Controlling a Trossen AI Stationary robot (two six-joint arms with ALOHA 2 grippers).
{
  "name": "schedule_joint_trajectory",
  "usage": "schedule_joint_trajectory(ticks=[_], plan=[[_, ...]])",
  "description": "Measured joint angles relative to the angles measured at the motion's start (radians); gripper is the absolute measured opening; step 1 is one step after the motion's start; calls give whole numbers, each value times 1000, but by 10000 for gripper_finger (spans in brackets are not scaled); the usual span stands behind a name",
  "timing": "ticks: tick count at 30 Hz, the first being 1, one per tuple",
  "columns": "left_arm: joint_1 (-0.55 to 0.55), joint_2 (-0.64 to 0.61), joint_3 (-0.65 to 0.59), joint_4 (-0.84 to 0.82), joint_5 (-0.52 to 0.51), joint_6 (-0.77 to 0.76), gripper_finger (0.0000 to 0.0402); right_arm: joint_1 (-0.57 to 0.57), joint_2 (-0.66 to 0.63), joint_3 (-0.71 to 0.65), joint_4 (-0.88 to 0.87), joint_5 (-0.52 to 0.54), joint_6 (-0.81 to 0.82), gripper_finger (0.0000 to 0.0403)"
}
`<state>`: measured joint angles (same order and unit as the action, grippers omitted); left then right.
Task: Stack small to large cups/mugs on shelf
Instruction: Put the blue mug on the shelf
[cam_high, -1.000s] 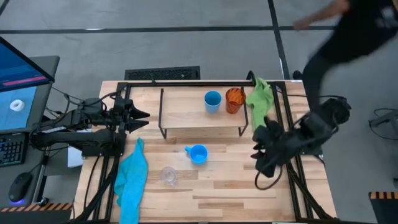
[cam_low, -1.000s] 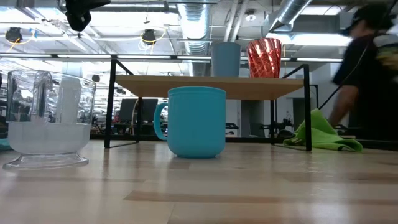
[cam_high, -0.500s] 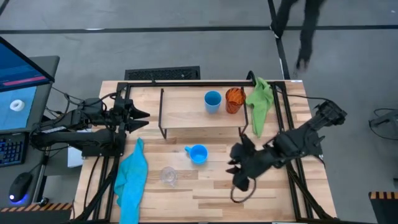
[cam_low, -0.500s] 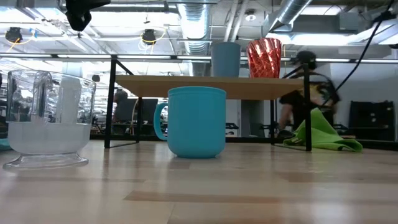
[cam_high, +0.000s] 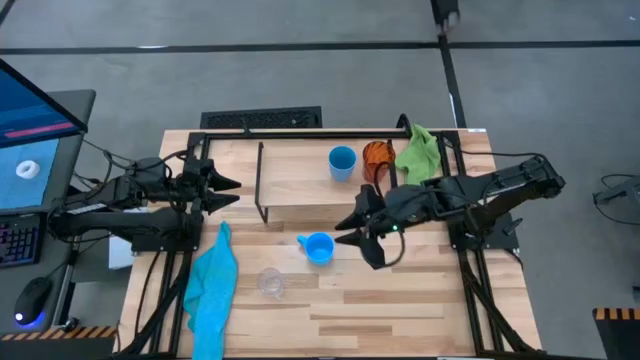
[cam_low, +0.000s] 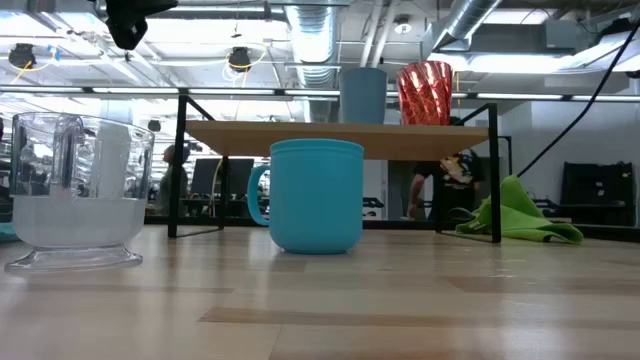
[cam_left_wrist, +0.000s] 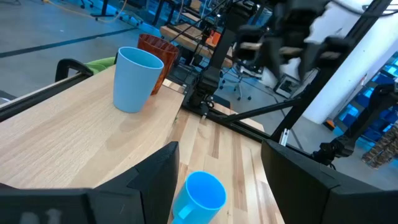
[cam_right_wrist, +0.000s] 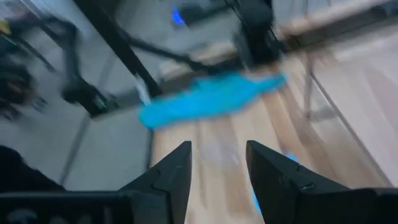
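A blue handleless cup (cam_high: 342, 162) and an orange translucent cup (cam_high: 375, 155) stand upright on the light-wood shelf (cam_high: 300, 185) at its right end; both also show in the low view (cam_low: 363, 95) (cam_low: 425, 92). A light-blue mug (cam_high: 318, 247) stands on the table in front of the shelf. A clear glass cup (cam_high: 270, 283) stands nearer the front edge. My right gripper (cam_high: 342, 230) is open in the air just right of the mug, fingers pointing toward the table's left. My left gripper (cam_high: 230, 190) is open and empty at the shelf's left end.
A green cloth (cam_high: 420, 152) lies at the shelf's right end, partly under my right arm. A blue cloth (cam_high: 212, 290) lies at the front left. The shelf's black wire legs (cam_low: 180, 165) stand on the tabletop. A person (cam_low: 440, 185) shows in the room behind.
My right arm has swung from the table's right edge toward the left, across the front of the table, and now its gripper is beside the light-blue mug in front of the shelf. The cups have not moved. A person beyond the far right corner has walked away.
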<state>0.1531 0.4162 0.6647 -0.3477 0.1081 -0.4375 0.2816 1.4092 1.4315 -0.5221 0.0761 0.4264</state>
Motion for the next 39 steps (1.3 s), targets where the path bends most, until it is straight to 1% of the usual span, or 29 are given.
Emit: schedule_joint_trajectory(ticks=[2, 5, 9, 13, 17, 28, 39], plan=[[0, 0, 0, -1, 0, 0, 220, -15, 19, 0, -64, -13, -2, 173], [0, 0, 0, -2, 0, 0, 220, -28, 71, -3, -99, -53, -52, 173], [0, 0, 0, -3, 0, -1, 220, -28, 142, 1, -96, -108, -119, 173], [0, 0, 0, -8, -1, -1, 220, -32, 221, -1, -96, -193, -116, 173], [0, 0, 0, -8, -5, -1, 220, -36, 265, -1, -75, -258, -113, 173], [0, 0, 0, -14, -6, -24, 220, -28, 331, -1, -65, -258, -91, 173], [0, 0, 0, -13, -9, -46, 220, -28, 332, 0, -66, -251, -85, 173]])
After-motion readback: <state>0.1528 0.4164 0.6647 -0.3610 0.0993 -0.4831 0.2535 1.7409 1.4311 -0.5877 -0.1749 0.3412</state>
